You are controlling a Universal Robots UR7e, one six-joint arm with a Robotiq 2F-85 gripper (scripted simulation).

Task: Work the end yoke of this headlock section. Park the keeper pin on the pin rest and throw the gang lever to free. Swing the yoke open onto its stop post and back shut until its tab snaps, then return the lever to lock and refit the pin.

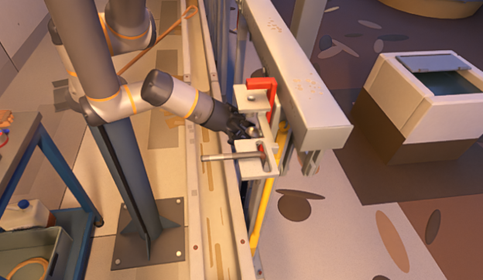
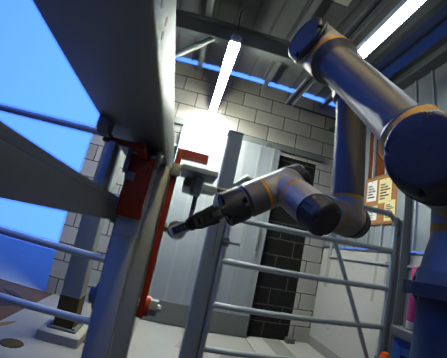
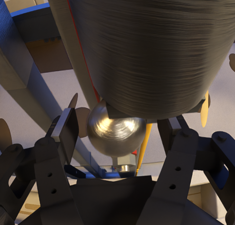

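Note:
My gripper (image 1: 250, 130) (image 3: 117, 126) (image 2: 176, 228) reaches between the two pale plates at the end of the headlock rail, open around the steel ball knob (image 3: 116, 133) (image 1: 256, 132) of the lever, holding nothing. A red bracket (image 1: 266, 92) (image 2: 156, 235) rises behind the upper plate (image 1: 249, 98). A steel pin (image 1: 232, 156) sticks out horizontally from the lower plate (image 1: 257, 160). The yellow yoke bar (image 1: 263, 201) runs down below the plates. In the wrist camera a broad dark cylinder (image 3: 156, 50) hides most of the mechanism above the knob.
The long pale top beam (image 1: 298, 81) of the headlock runs past the plates on the right. A tan and brown box (image 1: 425, 104) stands on the floor beyond it. The robot's pedestal column (image 1: 124, 162) and a blue table (image 1: 27, 154) stand to the left.

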